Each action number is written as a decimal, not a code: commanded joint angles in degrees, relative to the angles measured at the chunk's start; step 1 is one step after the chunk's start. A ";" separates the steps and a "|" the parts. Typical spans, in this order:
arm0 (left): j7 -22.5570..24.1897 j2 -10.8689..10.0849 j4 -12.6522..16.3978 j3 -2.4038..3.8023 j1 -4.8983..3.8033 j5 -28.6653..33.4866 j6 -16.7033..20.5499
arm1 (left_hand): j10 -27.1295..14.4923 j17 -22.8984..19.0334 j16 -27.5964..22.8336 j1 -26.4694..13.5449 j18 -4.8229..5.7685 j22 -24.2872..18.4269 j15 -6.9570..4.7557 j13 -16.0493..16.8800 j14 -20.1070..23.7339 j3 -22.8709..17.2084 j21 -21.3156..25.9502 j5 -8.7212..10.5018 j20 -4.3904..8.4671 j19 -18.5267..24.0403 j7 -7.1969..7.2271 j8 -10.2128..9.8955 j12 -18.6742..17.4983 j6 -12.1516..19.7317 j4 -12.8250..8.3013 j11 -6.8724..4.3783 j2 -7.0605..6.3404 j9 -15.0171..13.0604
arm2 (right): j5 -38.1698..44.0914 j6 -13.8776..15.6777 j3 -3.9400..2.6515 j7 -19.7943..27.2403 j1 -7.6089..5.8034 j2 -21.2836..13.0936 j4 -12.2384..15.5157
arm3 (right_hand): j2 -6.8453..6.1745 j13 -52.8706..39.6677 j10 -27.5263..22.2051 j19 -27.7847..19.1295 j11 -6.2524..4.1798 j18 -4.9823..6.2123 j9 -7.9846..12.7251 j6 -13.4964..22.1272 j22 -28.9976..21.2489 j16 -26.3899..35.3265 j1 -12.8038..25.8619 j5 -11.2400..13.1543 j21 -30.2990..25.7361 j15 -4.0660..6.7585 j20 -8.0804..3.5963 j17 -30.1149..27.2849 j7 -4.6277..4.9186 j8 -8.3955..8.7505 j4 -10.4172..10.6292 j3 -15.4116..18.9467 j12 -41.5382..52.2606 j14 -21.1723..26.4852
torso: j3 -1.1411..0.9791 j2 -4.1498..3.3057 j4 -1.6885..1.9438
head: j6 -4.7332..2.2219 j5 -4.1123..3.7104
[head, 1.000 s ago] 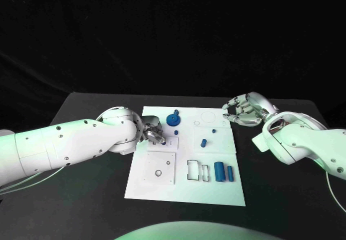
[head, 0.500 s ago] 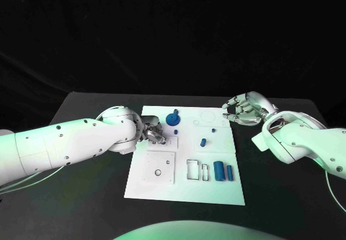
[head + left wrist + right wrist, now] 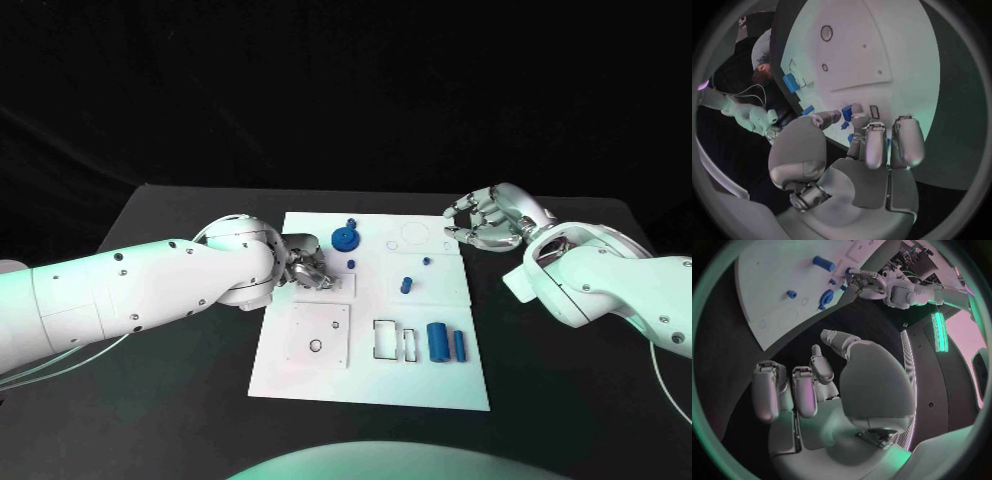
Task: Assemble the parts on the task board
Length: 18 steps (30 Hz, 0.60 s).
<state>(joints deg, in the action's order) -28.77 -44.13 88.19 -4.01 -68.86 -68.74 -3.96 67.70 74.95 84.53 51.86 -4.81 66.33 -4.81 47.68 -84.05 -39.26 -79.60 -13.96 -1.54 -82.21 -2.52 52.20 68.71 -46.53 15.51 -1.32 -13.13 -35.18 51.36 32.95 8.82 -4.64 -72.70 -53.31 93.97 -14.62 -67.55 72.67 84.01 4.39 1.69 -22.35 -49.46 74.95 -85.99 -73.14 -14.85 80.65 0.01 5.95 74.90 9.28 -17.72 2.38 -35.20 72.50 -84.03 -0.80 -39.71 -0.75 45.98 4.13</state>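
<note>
The white task board (image 3: 303, 370) lies in the middle of the black table. My left hand (image 3: 306, 268) reaches over the board's left edge. Its thumb and a finger pinch a small blue peg (image 3: 351, 265) standing on the board, which also appears as the peg (image 3: 846, 113) beyond the left hand (image 3: 873, 150). A blue gear (image 3: 346, 238) stands just beyond that hand. My right hand (image 3: 488, 222) hovers off the board's far right corner with its fingers curled in on nothing, as the right hand (image 3: 811, 390) also shows.
Two blue blocks (image 3: 437, 342) (image 3: 462, 346) stand beside rectangular slots near the board's right side. A small blue piece (image 3: 407, 285) and a tiny peg (image 3: 427, 262) sit mid-board. A square plate with a hole (image 3: 316, 346) lies on the near left of the board.
The left hand's fingers have shifted very slightly at the small peg. The right hand has stayed where it was.
</note>
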 commanded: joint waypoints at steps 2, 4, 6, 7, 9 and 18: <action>0.09 0.14 -0.07 0.00 0.01 0.44 -0.61 | 0.01 0.44 -0.22 0.08 0.43 0.04 -0.13 0.09 -2.60 0.92 0.01 0.33 0.26 -0.19 -0.09 -0.33 -0.01 -0.48 0.48 -0.05 0.37 0.09 | 0.52 -0.59 0.00 0.21 0.05 0.04 0.01 | 0.12 0.13 -0.10 0.40 -0.13 0.82 -0.07 0.54 9.89 0.47 0.72 -0.16 -0.53 -0.02 0.12 4.78 -0.01 -0.41 -0.19 -0.27 -0.27 -3.48 | -0.01 0.02 -0.02 | 0.00 0.03; 0.08 0.12 -0.13 0.00 0.01 0.44 -0.54 | 0.02 0.46 -0.21 0.12 0.43 0.01 -0.12 0.10 -2.60 1.25 0.03 0.35 0.26 -0.18 -0.10 -0.36 -0.01 -0.50 0.68 -0.05 0.43 0.10 | 0.52 -0.58 0.00 0.22 0.05 0.05 0.00 | 0.12 0.13 -0.10 0.40 -0.13 0.82 -0.07 0.54 9.89 0.47 0.72 -0.16 -0.53 -0.02 0.12 4.78 -0.01 -0.41 -0.19 -0.27 -0.27 -3.48 | -0.01 0.00 -0.02 | -0.02 0.03; 0.07 0.07 -0.16 0.01 0.01 0.44 -0.47 | 0.04 0.44 -0.22 0.11 0.43 0.05 -0.11 0.16 -2.60 1.70 0.02 0.38 0.25 -0.20 -0.11 -0.38 0.01 -0.53 0.88 -0.03 0.46 0.11 | 0.51 -0.57 0.00 0.23 0.05 0.04 -0.01 | 0.12 0.13 -0.10 0.40 -0.13 0.82 -0.07 0.54 9.89 0.47 0.72 -0.16 -0.53 -0.02 0.12 4.78 -0.01 -0.41 -0.19 -0.27 -0.27 -3.48 | 0.04 -0.01 -0.04 | 0.02 0.05; 0.06 0.00 -0.15 0.03 0.01 0.45 -0.40 | 0.04 0.45 -0.22 0.10 0.43 0.04 -0.11 0.17 -2.60 1.90 0.03 0.40 0.25 -0.20 -0.12 -0.39 0.02 -0.54 0.94 -0.03 0.46 0.12 | 0.51 -0.56 0.00 0.24 0.05 0.03 -0.01 | 0.12 0.13 -0.10 0.40 -0.13 0.82 -0.07 0.54 9.89 0.47 0.72 -0.16 -0.53 -0.02 0.12 4.78 -0.01 -0.41 -0.19 -0.27 -0.27 -3.48 | 0.04 -0.03 -0.05 | 0.03 0.06; 0.06 -0.10 -0.10 0.06 0.01 0.45 -0.30 | 0.08 0.43 -0.23 0.07 0.44 0.06 -0.11 0.25 -2.59 2.37 0.03 0.42 0.25 -0.20 -0.13 -0.41 0.05 -0.57 1.03 -0.02 0.45 0.13 | 0.51 -0.55 0.00 0.24 0.05 0.02 -0.02 | 0.12 0.13 -0.10 0.40 -0.13 0.82 -0.07 0.54 9.89 0.47 0.72 -0.16 -0.53 -0.02 0.12 4.78 -0.01 -0.41 -0.19 -0.27 -0.27 -3.48 | 0.06 -0.04 -0.06 | 0.04 0.06; -0.01 -0.90 0.52 0.95 -0.17 2.20 -0.15 | 0.00 0.43 -0.24 -0.25 0.43 0.09 -0.10 0.22 -2.59 5.62 0.06 0.38 0.25 -0.22 -0.13 -0.62 0.00 -0.55 1.18 -0.01 0.23 0.20 | 0.50 -0.54 0.00 0.28 0.10 0.16 -0.20 | 0.12 0.13 -0.10 0.40 -0.13 0.82 -0.07 0.54 9.89 0.47 0.72 -0.16 -0.53 -0.02 0.12 4.78 -0.01 -0.41 -0.19 -0.27 -0.27 -3.48 | 0.08 -0.01 -0.05 | -0.01 -0.03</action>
<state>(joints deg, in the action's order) -28.79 -45.02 88.48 -3.15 -68.91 -68.10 -3.91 67.69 74.94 84.53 51.87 -4.81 66.42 -4.80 47.86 -84.04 -34.13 -79.60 -13.76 -1.54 -82.21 -2.75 51.79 68.71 -46.72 16.68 -1.32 -13.13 -35.04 51.36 32.95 8.82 -4.60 -72.66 -53.21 93.80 -14.40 -67.47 72.67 84.01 4.40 1.69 -22.35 -49.46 74.94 -85.65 -72.92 -14.85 80.32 0.01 5.95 74.95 9.28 -17.95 2.38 -35.20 72.50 -84.03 -0.72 -39.72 -0.80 45.99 4.14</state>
